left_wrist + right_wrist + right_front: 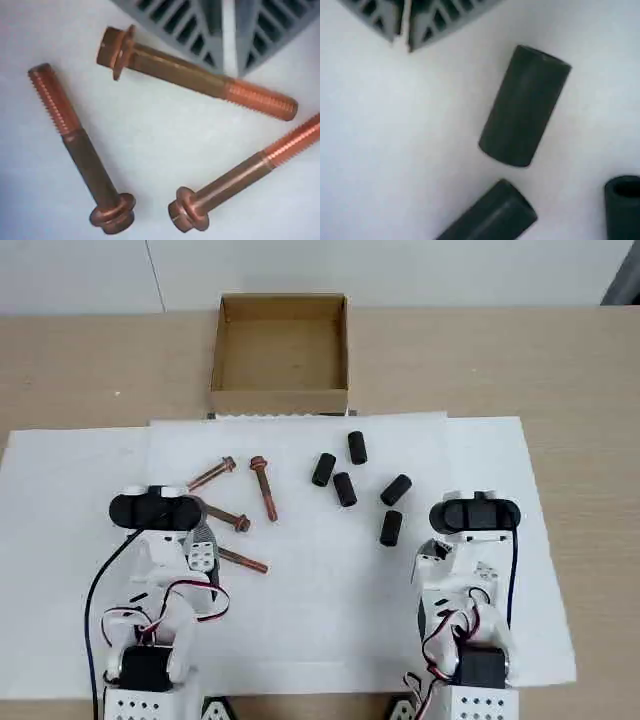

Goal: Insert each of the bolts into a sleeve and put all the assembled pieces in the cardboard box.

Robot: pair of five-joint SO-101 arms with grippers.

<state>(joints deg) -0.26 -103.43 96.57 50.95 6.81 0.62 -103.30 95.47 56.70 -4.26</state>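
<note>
No readable text, labels, numbers or signs on anything in view.

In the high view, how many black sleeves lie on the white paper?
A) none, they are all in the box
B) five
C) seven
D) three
B: five black sleeves lie loose on the white paper, all of them outside the cardboard box.

four bolts (265, 488); five sleeves (345, 489) (one more than bolts); one cardboard box (280, 400)
</note>
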